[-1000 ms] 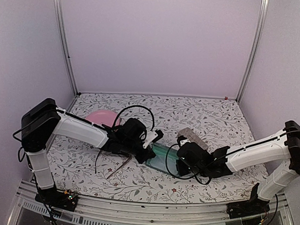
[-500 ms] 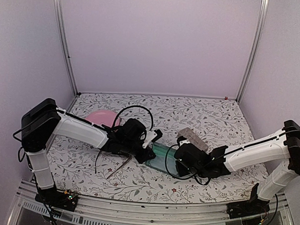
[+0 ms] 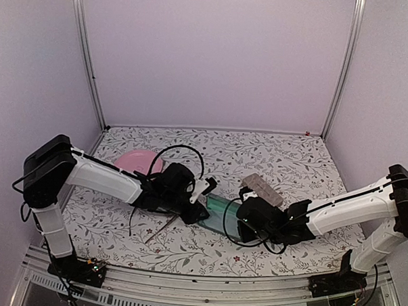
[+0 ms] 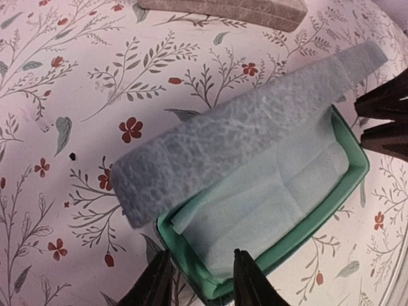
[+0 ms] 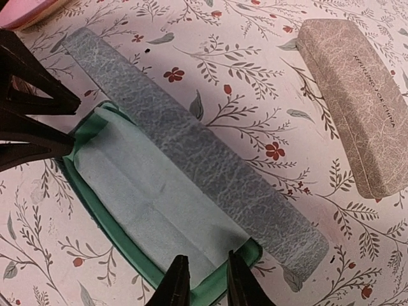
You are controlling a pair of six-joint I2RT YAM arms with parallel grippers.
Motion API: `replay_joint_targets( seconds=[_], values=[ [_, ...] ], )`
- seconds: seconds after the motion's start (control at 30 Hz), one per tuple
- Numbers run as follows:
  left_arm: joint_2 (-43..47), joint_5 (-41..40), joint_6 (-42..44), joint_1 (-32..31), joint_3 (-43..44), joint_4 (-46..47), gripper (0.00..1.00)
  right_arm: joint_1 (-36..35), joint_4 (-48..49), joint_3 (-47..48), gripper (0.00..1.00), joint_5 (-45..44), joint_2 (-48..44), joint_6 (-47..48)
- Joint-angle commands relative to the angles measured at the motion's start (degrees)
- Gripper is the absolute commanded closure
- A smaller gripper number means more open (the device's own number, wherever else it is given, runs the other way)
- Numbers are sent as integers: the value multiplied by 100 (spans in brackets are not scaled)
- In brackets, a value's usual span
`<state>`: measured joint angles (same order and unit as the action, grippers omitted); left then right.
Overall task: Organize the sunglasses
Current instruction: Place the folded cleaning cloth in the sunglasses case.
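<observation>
The open blue-grey case lies on the worktop, a folded pale cloth in its green-lined tray (lid laid open alongside). The left hand stands at one end of this case, fingers partly apart astride the green rim, gripping nothing. The right hand straddles the rim at the opposite end, fingers narrowly apart; whether it pinches the rim I cannot tell. What looks like the dark-framed sunglasses lies left of the case, near the left arm. A grey-brown case lies shut just beyond it.
</observation>
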<state>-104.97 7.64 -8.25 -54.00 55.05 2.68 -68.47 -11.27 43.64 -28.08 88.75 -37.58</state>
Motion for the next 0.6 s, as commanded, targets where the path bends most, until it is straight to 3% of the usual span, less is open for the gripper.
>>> replay_joint_targets(
  seconds=[0.0,0.33,0.57],
  values=[
    [385,219,-93,-27,-224,168,63,-41,245,63,78,92,125,-22],
    [955,68,-177,-23,-660,218,60,-33,188,247,85,211,622,53],
    [1582,-532,-81,-2,-966,77,47,5,-99,471,86,395,924,48]
  ],
)
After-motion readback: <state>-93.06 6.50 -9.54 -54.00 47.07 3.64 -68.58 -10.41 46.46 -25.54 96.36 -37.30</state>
